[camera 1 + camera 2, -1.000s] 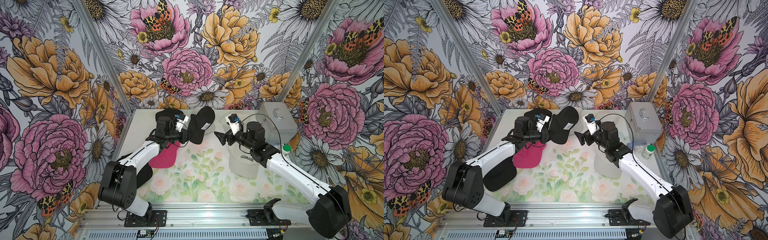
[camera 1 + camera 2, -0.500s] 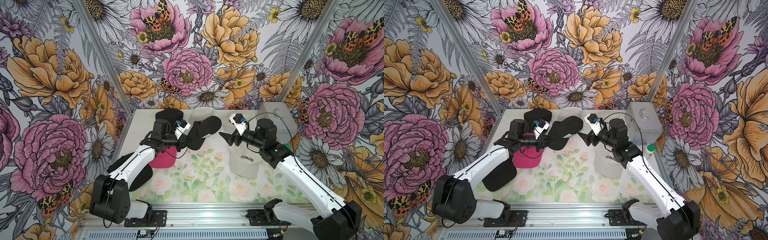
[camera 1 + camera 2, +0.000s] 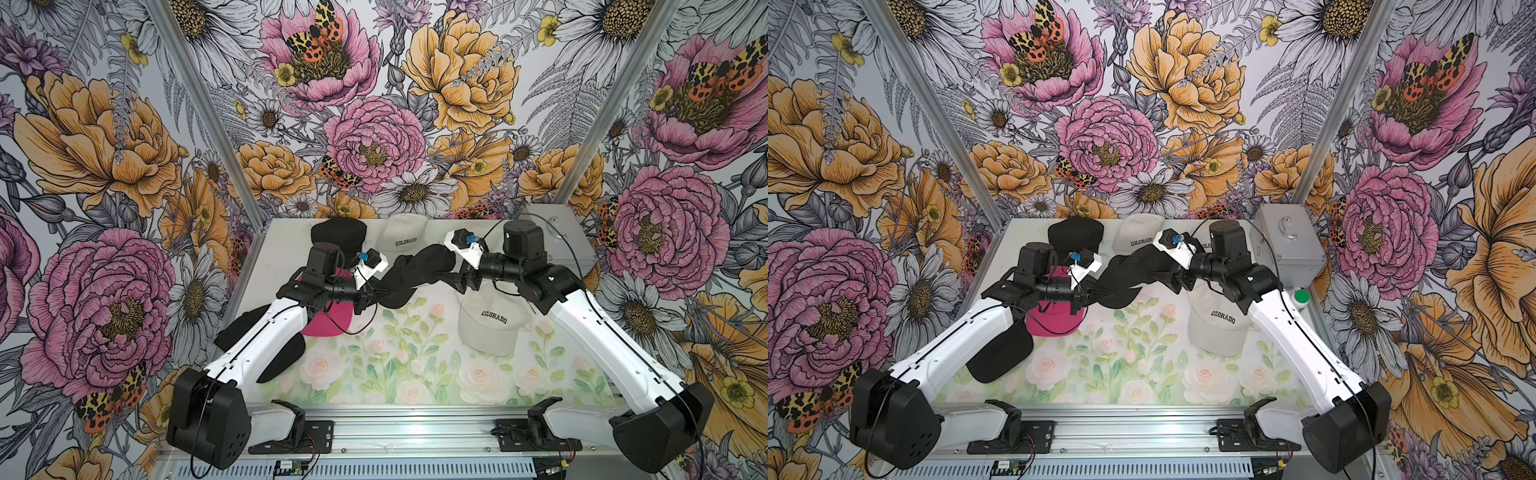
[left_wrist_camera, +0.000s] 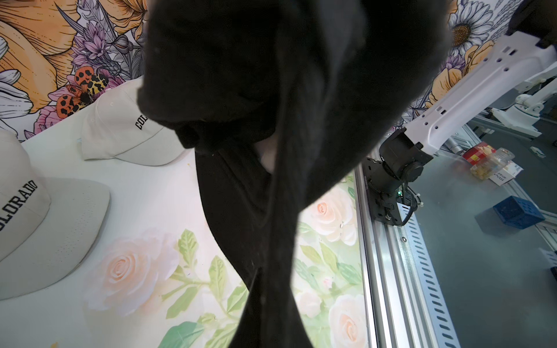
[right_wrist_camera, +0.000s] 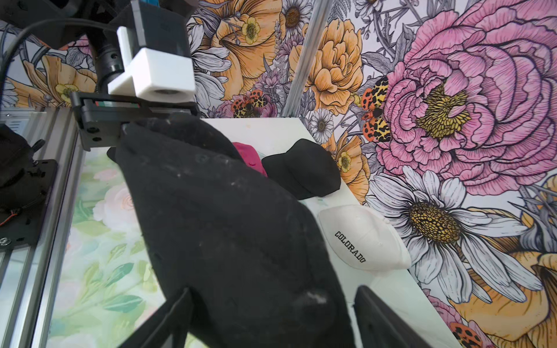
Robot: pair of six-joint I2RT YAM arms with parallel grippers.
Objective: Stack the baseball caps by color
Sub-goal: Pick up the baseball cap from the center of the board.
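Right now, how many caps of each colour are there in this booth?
Black caps: 3 (back one, lifted black cap, front left one)
Cream caps: 3 (back, behind the right arm, front right)
Pink caps: 1 heap, maybe more beneath
Total: 7 at least

Overhead pair; wrist close-ups, black cap
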